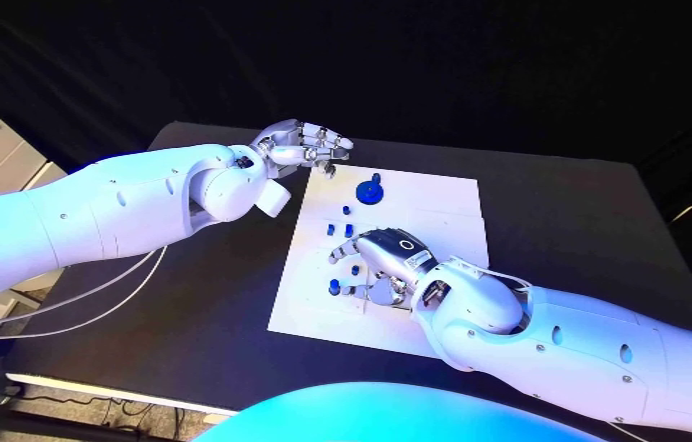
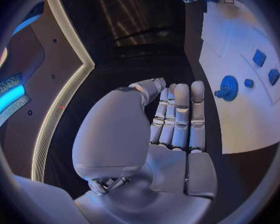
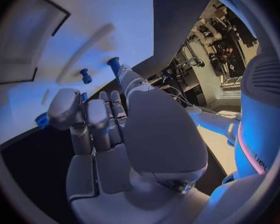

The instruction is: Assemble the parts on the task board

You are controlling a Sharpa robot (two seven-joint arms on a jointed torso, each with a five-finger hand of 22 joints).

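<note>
The white task board (image 1: 433,202) lies in the middle of the table. A blue gear-like part (image 1: 371,193) (image 2: 227,88) stands near its far edge, with small blue parts (image 1: 343,228) (image 2: 259,57) just in front of it. My left hand (image 1: 303,147) (image 2: 174,119) hovers off the board's far left corner, fingers straight and side by side, holding nothing. My right hand (image 1: 382,257) (image 3: 109,129) is over the board's near left part with its fingers curled down. No fingertip is against a small blue part (image 1: 335,286) (image 3: 42,120); the hand holds nothing.
Two blue pegs (image 3: 85,75) (image 3: 114,63) stand on the board beyond my right hand's fingers. Black table (image 1: 577,212) surrounds the board. White cables (image 1: 87,302) hang off the table's left side.
</note>
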